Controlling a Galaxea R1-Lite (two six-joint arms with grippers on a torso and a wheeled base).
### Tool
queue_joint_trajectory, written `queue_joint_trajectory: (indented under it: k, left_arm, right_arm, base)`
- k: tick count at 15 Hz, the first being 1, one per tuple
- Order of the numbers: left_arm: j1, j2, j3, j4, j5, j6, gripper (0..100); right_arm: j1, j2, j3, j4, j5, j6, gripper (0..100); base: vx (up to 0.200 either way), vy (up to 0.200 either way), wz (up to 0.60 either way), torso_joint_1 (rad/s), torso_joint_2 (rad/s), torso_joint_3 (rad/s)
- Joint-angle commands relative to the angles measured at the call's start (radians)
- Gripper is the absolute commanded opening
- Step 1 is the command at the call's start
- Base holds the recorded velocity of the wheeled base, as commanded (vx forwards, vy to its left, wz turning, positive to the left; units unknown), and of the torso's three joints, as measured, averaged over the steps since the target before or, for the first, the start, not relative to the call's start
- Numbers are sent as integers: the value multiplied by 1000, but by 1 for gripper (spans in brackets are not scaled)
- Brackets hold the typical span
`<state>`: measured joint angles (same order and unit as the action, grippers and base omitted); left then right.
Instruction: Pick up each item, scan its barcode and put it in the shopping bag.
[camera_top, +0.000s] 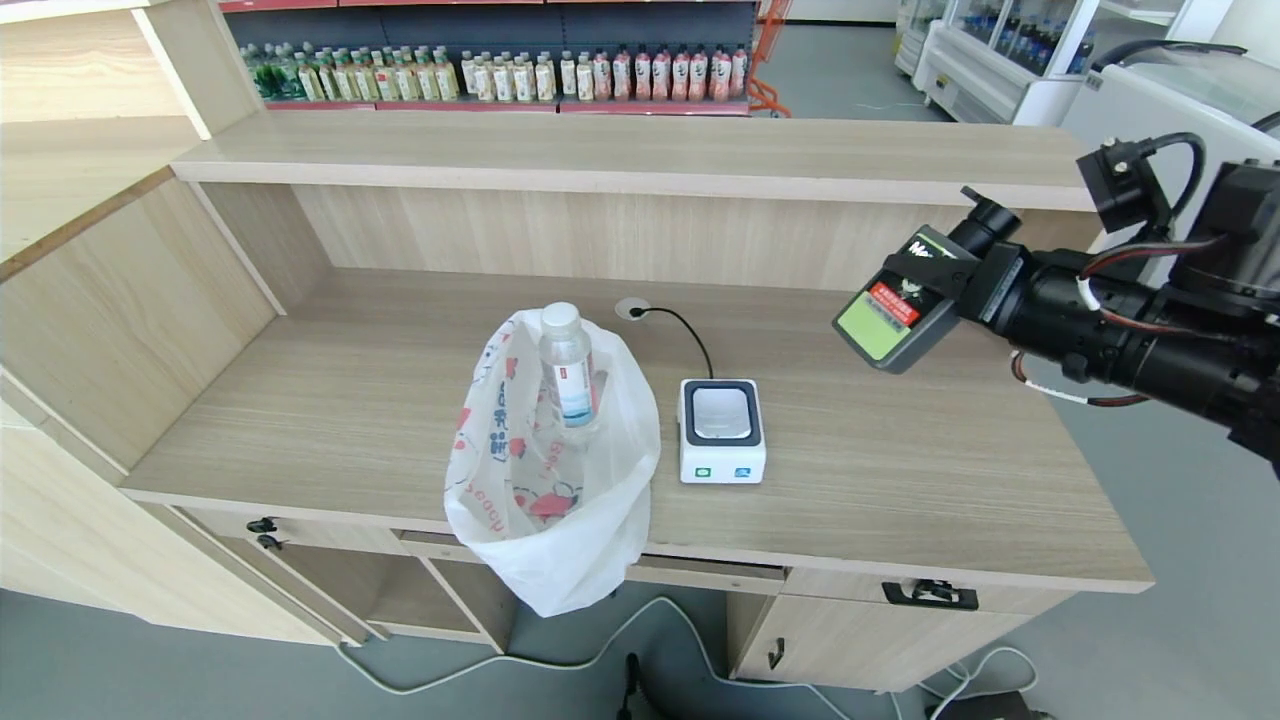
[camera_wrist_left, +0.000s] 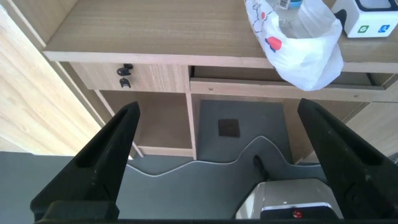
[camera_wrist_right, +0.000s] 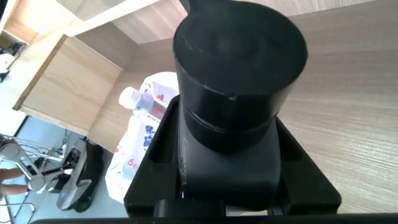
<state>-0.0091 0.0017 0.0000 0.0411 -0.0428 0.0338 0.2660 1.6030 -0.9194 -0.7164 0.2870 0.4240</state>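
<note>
The right arm reaches in level from the right, high over the right end of the counter (camera_top: 900, 480). The right gripper (camera_top: 962, 285) is closed around a dark container (camera_top: 895, 315) and holds it tilted in the air, its green face and red label turned up and toward the room. The container is boxy with rounded corners, grey-black and smooth like moulded plastic, with a round black cap at the gripper end. From the right wrist view the fingers (camera_wrist_right: 149, 180) flank the container on both sides.

The left gripper (camera_wrist_left: 217, 115) hangs low in front of the counter, below its top edge, its two black fingers spread wide with nothing between them.

The shopping bag (camera_top: 560, 500) is thin, crinkled white plastic with red print. It slumps open at the counter's front edge and sags over it. A clear water bottle (camera_top: 567, 365) with a white cap stands upright inside. Just beside the bag sits the scanner (camera_top: 720, 430), a white block with a dark glass window, well below and left of the held container. The counter is pale wood grain.
</note>
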Motion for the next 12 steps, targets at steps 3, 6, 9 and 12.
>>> queue_joint_trajectory:
  k: [3, 6, 9, 12]
  left_arm:
    - [0, 0, 0, 0, 0, -2, 100]
    - [0, 0, 0, 0, 0, 0, 100]
    - [0, 0, 0, 0, 0, -2, 100]
    - [0, 0, 0, 0, 0, 0, 100]
  right_arm:
    - [35, 124, -52, -3, -31, -25, 0]
    - [53, 187, -56, -8, -101, -77, 0]
    - [53, 275, -38, -130, -146, -103, 0]
    - [61, 334, -41, -204, -154, -103, 0]
  base:
    - [0, 133, 0, 3, 2, 2]
    - [0, 0, 0, 0, 0, 0]
    - [0, 0, 0, 0, 0, 0]
    - [0, 0, 0, 0, 0, 0]
